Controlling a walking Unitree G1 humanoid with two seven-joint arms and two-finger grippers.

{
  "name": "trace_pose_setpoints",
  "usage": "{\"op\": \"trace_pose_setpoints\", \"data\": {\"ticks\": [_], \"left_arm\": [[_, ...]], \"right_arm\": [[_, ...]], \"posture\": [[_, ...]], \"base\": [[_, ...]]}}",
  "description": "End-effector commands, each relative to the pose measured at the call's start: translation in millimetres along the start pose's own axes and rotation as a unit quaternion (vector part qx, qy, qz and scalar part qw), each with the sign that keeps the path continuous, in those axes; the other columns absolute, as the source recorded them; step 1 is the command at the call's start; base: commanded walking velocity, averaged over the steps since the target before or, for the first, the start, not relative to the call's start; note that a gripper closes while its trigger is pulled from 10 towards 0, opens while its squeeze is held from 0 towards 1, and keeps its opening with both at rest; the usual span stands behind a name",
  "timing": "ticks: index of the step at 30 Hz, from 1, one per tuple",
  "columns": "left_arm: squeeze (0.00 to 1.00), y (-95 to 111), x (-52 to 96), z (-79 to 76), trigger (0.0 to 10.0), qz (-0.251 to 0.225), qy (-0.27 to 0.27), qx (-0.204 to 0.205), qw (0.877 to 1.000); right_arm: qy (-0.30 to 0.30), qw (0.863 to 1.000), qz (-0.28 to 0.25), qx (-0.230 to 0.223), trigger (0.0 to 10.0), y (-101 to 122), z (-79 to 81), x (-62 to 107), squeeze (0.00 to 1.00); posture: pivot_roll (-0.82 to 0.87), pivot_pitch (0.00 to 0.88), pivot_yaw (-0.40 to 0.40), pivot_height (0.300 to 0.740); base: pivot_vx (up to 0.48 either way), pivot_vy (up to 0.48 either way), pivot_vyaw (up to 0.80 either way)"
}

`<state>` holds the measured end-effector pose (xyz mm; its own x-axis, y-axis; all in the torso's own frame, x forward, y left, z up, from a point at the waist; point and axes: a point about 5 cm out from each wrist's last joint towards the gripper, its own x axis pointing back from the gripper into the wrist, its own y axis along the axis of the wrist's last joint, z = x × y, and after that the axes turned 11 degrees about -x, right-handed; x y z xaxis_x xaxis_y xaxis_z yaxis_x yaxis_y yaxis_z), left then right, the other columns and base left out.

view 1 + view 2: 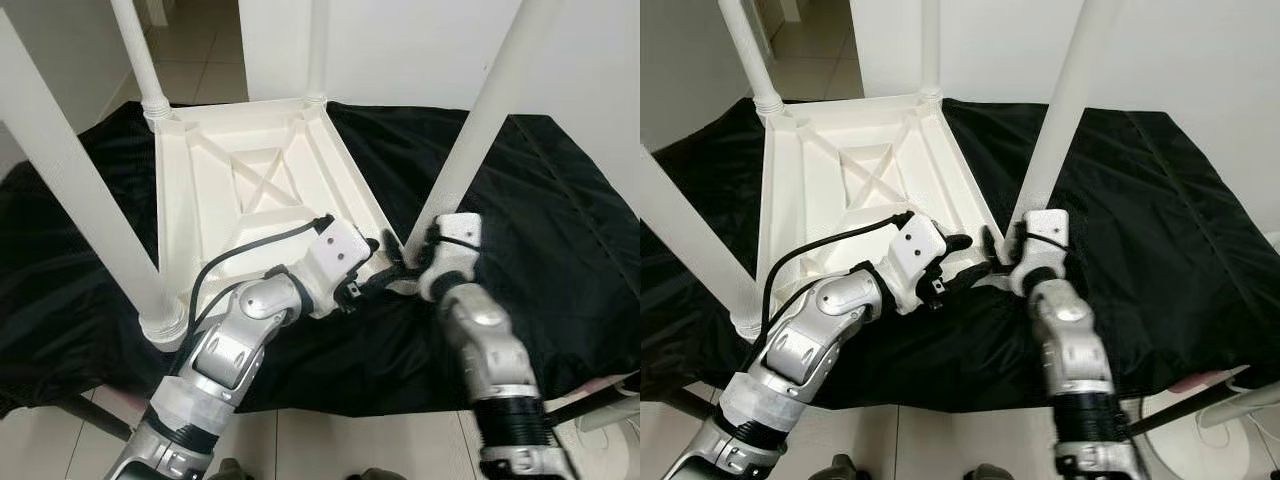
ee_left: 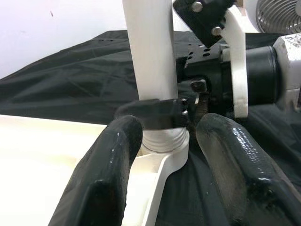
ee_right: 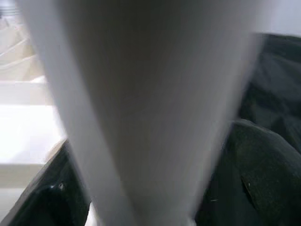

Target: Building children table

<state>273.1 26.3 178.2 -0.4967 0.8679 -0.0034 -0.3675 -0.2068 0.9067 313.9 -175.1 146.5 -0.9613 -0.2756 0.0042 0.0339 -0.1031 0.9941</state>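
**Fourth leg going into the near-right corner socket**

The white children's table top (image 1: 250, 190) is lying upside down on a black cloth (image 1: 560, 210), ribbed underside facing up. Leg count: four white legs standing up from its corners. Far-left leg (image 1: 140, 55), far-right leg (image 1: 318, 50) and near-left leg (image 1: 85, 200) are sitting in their sockets; the near-right leg (image 1: 480, 120) is the one being worked.

Relative to that near-right leg: its long axis is running up from the corner socket and tilting away from the table top, toward the robot's right. The base is sitting at the socket collar (image 2: 162, 141), threads looking partly exposed, so I'd judge it not fully seated yet.

The right gripper (image 1: 1008, 250) is closing around the leg just above the collar, fingers pinching it from both sides. It's carrying the job. The left gripper (image 2: 164, 155) is coming in from the table-top side, fingers spread, one finger (image 2: 106, 174) over the table corner, the other on the far side of the collar, not gripping.

Next move likely hinges on bringing the leg upright over the socket while the left braces the corner.
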Motion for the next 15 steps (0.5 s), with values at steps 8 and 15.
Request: {"op": "trace_pose_setpoints", "data": {"ticks": [8,15], "left_arm": [[0.00,-2,2.7,-11.5,10.0,0.002,-0.052,0.007,0.999],[0.00,-4,5.4,-15.3,10.0,0.009,-0.066,0.006,0.998]], "right_arm": [[0.147,0.987,0.042,0.054,10.0,-2,-0.5,-11.4,0.00],[0.172,0.979,0.064,0.092,10.0,-10,-2.6,-21.1,0.00]], "posture": [[-0.06,0.000,-0.016,0.740],[-0.05,0.000,-0.021,0.740]], "base": [[0.000,0.000,0.00],[0.000,0.000,0.00]]}}
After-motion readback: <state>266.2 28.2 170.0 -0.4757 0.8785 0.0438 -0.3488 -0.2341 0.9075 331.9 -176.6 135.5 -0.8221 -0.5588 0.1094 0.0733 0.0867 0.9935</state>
